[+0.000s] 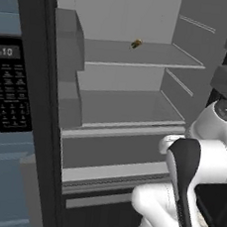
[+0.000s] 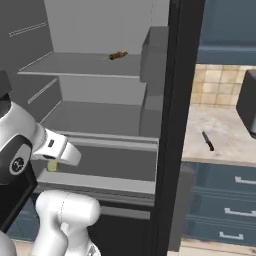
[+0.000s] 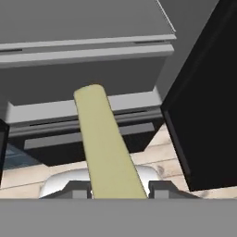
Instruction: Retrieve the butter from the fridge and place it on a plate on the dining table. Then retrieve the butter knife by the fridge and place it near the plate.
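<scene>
Our gripper (image 3: 118,187) is clamped on the butter (image 3: 105,143), the pale yellow stick running out from between the two finger tips in the hand view. In the right base view a pale end of the butter (image 2: 52,165) shows just under the white wrist, in front of the lower shelves of the open fridge (image 2: 100,115). A small brown lump (image 1: 136,43) sits on the upper shelf, well apart from us. To the right of the fridge, the butter knife (image 2: 208,141) lies on the marbled counter (image 2: 220,145). We judge the butter fetched and the carry to the table begun; next we must back clear of the fridge without loosening the grip.
</scene>
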You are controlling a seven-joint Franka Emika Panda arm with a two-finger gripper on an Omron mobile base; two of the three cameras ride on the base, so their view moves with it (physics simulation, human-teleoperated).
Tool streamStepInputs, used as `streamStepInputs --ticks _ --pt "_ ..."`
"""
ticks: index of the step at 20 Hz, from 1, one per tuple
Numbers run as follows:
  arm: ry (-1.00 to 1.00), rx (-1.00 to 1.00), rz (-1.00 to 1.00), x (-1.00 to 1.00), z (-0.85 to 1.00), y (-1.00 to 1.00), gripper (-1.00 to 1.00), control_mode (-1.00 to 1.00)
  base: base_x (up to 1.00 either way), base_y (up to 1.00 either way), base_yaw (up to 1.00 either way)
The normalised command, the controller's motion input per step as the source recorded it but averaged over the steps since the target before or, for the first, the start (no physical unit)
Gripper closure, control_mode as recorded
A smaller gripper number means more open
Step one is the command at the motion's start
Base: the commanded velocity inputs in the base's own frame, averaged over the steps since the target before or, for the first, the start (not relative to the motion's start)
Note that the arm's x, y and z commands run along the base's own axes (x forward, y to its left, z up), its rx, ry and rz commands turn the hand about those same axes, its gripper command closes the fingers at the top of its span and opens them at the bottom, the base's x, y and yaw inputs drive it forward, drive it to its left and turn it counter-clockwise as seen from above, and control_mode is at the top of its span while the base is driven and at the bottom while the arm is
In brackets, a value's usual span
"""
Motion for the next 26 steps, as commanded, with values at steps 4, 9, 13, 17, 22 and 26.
streamStepInputs --ticks 4,9,13,17,22,26 --pt "0.00 0.00 0.00 0.00 0.00 0.00 1.00 1.00 -0.87 0.14 -0.13" --pt "0.00 0.00 0.00 0.00 0.00 0.00 1.00 1.00 -0.59 0.24 -0.15" --pt "0.00 0.00 0.00 0.00 0.00 0.00 1.00 1.00 -0.38 0.06 -0.26" --pt "0.00 0.00 0.00 0.00 0.00 0.00 1.00 1.00 -0.42 0.01 -0.47" --pt "0.00 0.00 0.00 0.00 0.00 0.00 1.00 1.00 -0.60 0.01 -0.56" --pt "0.00 0.00 0.00 0.00 0.00 0.00 1.00 1.00 -0.67 0.00 -0.60"
